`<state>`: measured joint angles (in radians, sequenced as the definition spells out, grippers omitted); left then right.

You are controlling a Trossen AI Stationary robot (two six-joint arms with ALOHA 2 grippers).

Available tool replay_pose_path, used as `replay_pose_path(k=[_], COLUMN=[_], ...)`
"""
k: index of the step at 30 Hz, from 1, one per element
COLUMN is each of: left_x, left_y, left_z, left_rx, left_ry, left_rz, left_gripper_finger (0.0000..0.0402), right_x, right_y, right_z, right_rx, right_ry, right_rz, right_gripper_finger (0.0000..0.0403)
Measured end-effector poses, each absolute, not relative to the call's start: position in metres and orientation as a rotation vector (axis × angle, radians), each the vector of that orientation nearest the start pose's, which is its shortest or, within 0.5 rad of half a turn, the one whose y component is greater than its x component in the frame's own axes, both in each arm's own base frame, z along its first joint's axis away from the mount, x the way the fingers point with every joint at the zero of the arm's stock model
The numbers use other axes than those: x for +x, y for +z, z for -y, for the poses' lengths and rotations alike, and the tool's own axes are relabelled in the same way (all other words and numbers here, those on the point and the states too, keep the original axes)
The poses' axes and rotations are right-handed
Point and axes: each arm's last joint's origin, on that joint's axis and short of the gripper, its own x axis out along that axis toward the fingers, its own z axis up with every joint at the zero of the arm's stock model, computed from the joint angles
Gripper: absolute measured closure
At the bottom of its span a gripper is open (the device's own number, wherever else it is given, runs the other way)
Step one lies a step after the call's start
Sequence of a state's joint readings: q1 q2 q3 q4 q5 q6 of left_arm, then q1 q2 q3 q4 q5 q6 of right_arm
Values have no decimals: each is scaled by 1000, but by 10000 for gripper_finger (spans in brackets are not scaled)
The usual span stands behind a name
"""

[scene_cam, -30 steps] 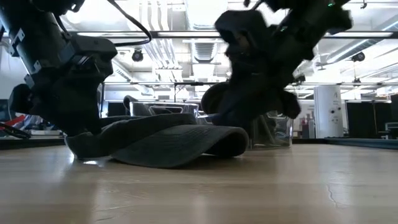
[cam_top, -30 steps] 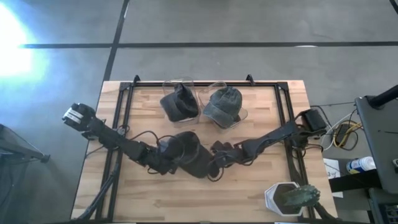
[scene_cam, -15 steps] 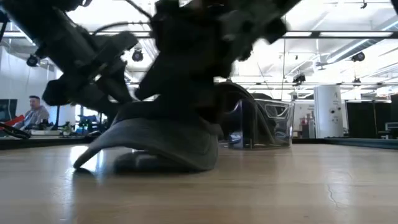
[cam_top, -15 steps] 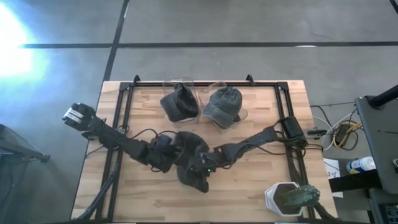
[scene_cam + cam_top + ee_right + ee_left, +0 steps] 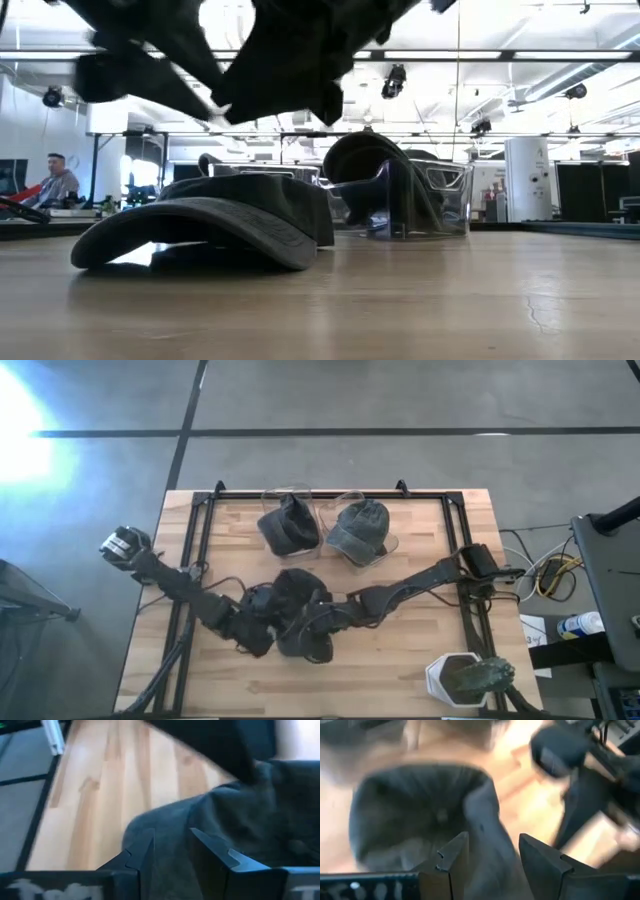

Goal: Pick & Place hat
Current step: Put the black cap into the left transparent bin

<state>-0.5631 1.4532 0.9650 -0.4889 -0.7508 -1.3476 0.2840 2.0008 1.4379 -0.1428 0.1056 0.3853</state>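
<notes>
A dark grey cap (image 5: 297,592) lies in the middle of the table, crown up, resting on its brim and rim (image 5: 215,225). My left gripper (image 5: 490,865) is open and hovers over the cap (image 5: 420,815) from the table's left. My right gripper (image 5: 172,855) is open and hovers over the cap (image 5: 240,820) from the right. In the high view the left gripper (image 5: 262,630) and the right gripper (image 5: 318,625) flank the cap's near part. The low view shows both dark grippers above the cap, with a gap of air between.
At the far edge stand two clear containers, one with a dark cap (image 5: 288,526), one with a grey-green cap (image 5: 360,530). A potted plant (image 5: 468,678) sits at the near right corner. A black frame (image 5: 200,530) borders the table. Bare wood lies near and right.
Both grippers have risen off the dark cap. Half a second ago the cap stood tipped up under the right gripper. It now lies flat on the table, crown up, its brim toward the near edge, a little nearer the left arm than a second ago.
</notes>
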Motion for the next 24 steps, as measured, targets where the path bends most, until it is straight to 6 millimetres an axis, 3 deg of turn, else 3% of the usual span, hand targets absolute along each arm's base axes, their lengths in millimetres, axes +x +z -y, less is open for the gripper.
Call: replay_pose_path(k=[5,9,16,24], left_x=[222,208,226,246], left_y=[228,214,180,141], left_z=[170,202,247,262], left_rx=[-863,-1103,-1350,-1402], left_ry=[590,510,299,388], left_rz=[-515,-492,-564,-503], left_gripper_finger=[234,234,234,234], right_x=[424,430,440,437], right_y=[199,188,154,148], right_z=[-105,-80,-37,-58], right_rx=[208,297,528,535], right_ry=[-78,-169,-143,-63], right_rz=[-743,-777,-907,-970], right_gripper_finger=[284,284,284,284])
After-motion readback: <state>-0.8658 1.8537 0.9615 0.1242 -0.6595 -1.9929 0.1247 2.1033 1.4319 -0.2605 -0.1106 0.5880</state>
